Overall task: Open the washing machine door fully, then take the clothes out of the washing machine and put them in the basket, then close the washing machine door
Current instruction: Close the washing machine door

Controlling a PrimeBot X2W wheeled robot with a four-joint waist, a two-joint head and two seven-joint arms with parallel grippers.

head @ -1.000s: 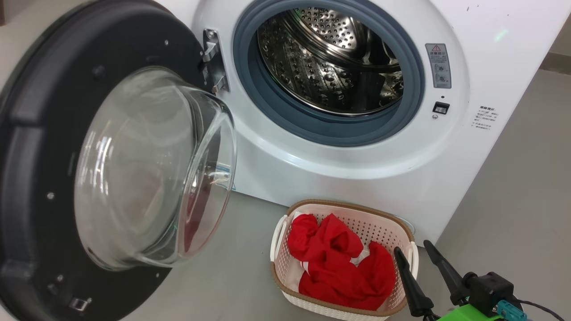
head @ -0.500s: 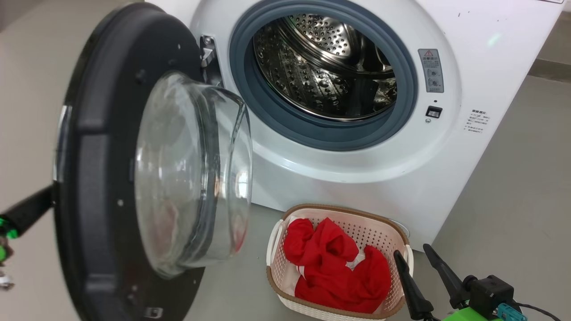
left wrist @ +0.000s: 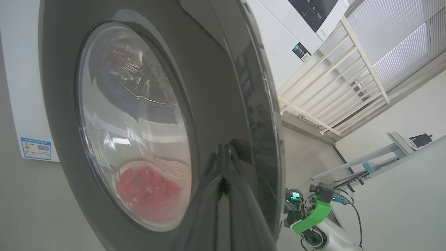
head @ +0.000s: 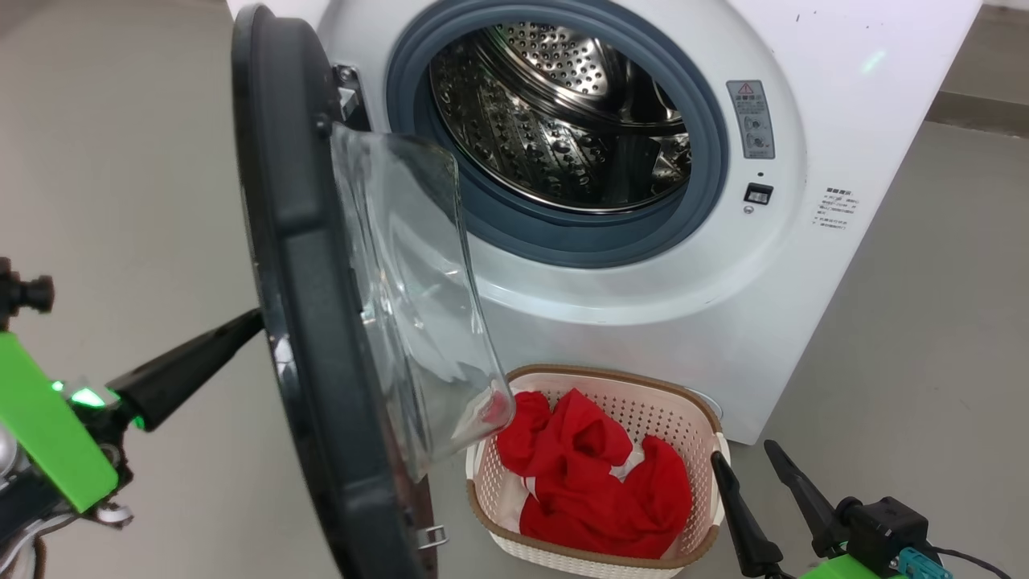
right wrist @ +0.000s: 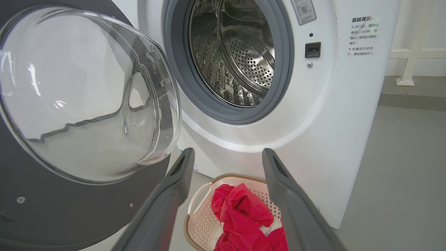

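My left claw (head: pixel 241 326) sits at 8 o'clock in the head view, its two dark fingers pressed together with nothing between them. The tip rests against the outer face of the large round door (head: pixel 297 241) with its glossy black rim. My right claw (head: pixel 741 454) hovers at 5 o'clock, fingers spread wide and empty, just beside the right end of the small cream-white perforated plastic basket (head: pixel 490 490) with its brown woven-look rim.

The basket stands on the grey floor (head: pixel 120 161) at 6 o'clock, close against the foot of the machine. The bright red clothes (head: pixel 595 474) with white trim lie bunched inside it.

The door stands about half open, edge-on to my head, hinged at 11 o'clock. Its bulging clear window (head: pixel 410 281) juts toward the opening. The window's lower corner overlaps the basket's left end in the head view; in the right wrist view it hangs above the basket, apart from it.

Beyond, at 12 o'clock, the big white box-shaped washing machine (head: pixel 643 322) shows its grey rubber ring (head: pixel 482 217) and perforated steel drum (head: pixel 563 112). Bare floor spreads from 9 to 11 o'clock outside the door, and again at 3 o'clock past the machine's corner.
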